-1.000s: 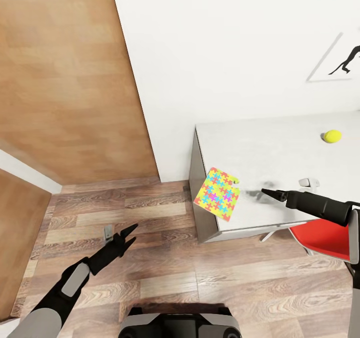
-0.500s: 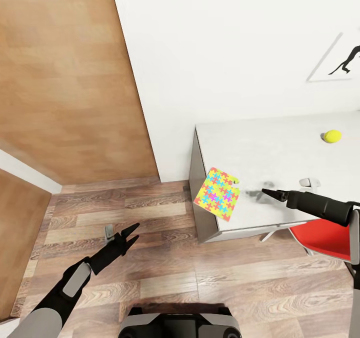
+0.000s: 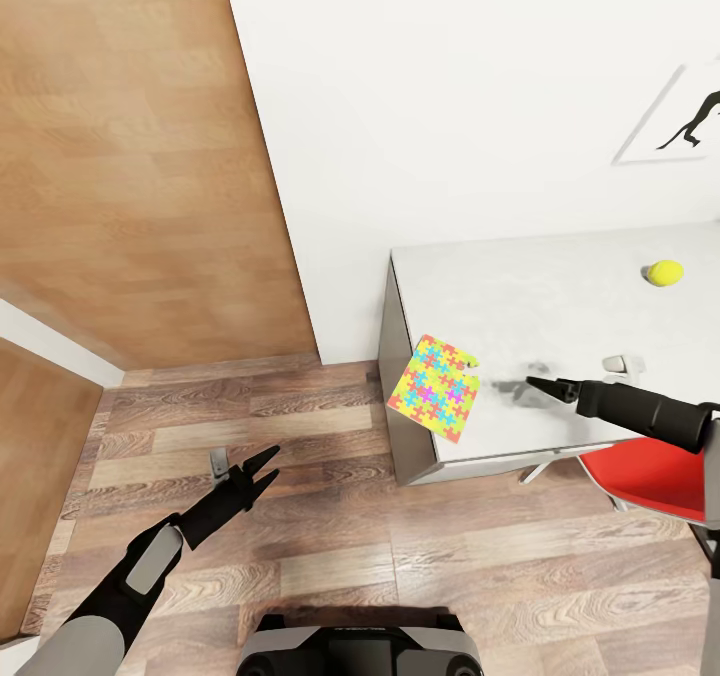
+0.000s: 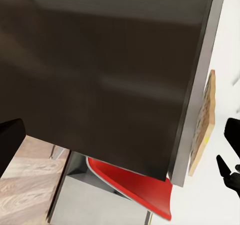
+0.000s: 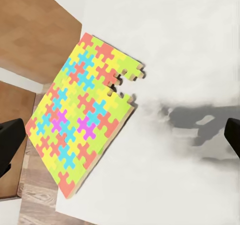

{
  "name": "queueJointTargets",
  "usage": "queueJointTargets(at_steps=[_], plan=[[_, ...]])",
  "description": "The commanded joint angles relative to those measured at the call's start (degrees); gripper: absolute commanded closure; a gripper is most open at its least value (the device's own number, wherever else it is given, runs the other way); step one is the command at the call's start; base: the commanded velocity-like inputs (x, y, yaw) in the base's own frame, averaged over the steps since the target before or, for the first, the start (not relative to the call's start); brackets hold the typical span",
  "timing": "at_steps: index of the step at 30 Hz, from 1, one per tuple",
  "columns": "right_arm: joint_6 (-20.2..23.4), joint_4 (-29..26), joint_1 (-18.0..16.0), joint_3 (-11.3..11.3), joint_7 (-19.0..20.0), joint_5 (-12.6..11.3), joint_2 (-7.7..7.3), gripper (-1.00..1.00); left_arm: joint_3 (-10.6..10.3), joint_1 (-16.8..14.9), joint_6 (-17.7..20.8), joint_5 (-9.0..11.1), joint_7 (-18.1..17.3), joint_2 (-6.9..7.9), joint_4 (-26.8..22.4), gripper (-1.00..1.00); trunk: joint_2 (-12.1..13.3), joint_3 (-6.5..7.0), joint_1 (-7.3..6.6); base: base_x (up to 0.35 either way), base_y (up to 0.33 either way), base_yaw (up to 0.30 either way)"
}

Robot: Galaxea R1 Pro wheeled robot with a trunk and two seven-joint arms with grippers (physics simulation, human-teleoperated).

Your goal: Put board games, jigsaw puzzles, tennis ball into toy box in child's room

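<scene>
One jigsaw puzzle [image 3: 435, 388] [image 5: 82, 122], a bright sheet with a few pieces gone from one corner, lies on the light-grey table [image 3: 540, 296] and overhangs its front left corner. My right gripper [image 3: 536, 387] hovers low over the tabletop just right of the puzzle, open, with its fingers [image 5: 10, 145] spread wide and nothing between them. The tennis ball [image 3: 664, 273] rests farther back on the table at the right. My left gripper [image 3: 262, 463] is open above the wooden floor, well left of the table. From below, the left wrist view catches the puzzle's overhanging edge [image 4: 202, 120].
A red chair [image 3: 650, 476] [image 4: 130, 185] is tucked under the table's front edge. A wooden door [image 3: 130, 156] stands open at the left against the white wall. A framed picture [image 3: 690, 116] hangs above the table. Bare wooden floor [image 3: 340, 516] lies between me and the table.
My right arm has drawn back very slightly to the right. The puzzle, the ball and the left arm have stayed put.
</scene>
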Motion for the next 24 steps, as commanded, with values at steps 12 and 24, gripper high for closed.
queueJointTargets(at_steps=[12,24], plan=[[0.37,-0.14,-0.02,-1.65,0.53,0.42,0.00,-1.00,-0.34,-0.02,0.43,0.35,-0.14,-0.04,-0.32,-1.00,-0.09,-0.07,0.03,0.000,0.000,-0.112],[0.37,-0.18,-0.01,-2.12,0.53,0.40,0.00,-1.00,-1.40,-0.02,0.42,0.35,-0.16,-0.05,-0.61,-1.00,-0.09,-0.07,0.03,0.000,0.000,-0.095]])
